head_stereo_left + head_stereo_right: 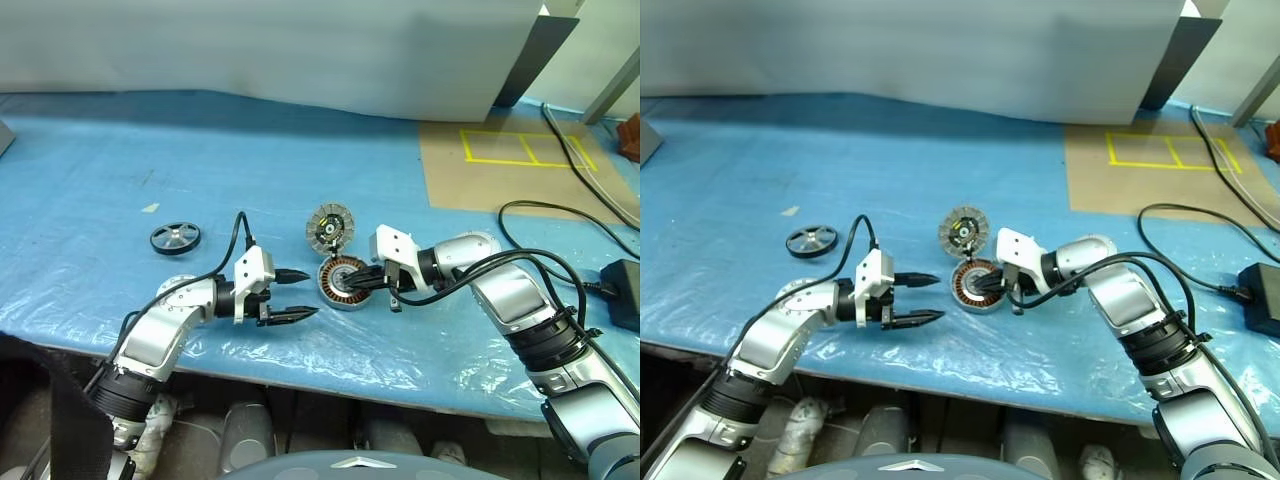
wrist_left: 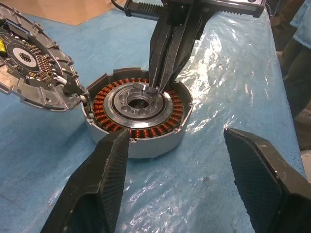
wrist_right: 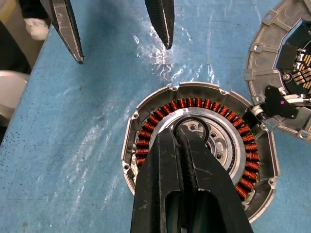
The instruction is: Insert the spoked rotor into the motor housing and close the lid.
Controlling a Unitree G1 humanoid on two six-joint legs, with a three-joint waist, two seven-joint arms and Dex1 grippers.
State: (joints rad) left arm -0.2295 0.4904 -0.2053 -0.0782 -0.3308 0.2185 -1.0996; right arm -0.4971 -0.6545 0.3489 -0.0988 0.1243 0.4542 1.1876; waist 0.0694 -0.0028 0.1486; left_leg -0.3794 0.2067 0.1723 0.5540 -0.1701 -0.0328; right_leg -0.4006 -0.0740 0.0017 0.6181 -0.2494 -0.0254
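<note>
Motor housing [image 1: 343,283] sits open on worktop [image 1: 90,160], lid [image 1: 331,227] flipped back for access. Right gripper [image 2: 154,89] jaws shut, tips on housing's inner ring. Left gripper [image 1: 305,293] jaws wide, empty. Spoked rotor [image 1: 175,238] well apart, untouched.

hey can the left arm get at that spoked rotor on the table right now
Probably yes. The left gripper is open and holds nothing, and the spoked rotor lies flat on the blue sheet out to that arm's own side, with nothing between them. The gripper points toward the motor housing, so the arm would have to swing back.
</note>
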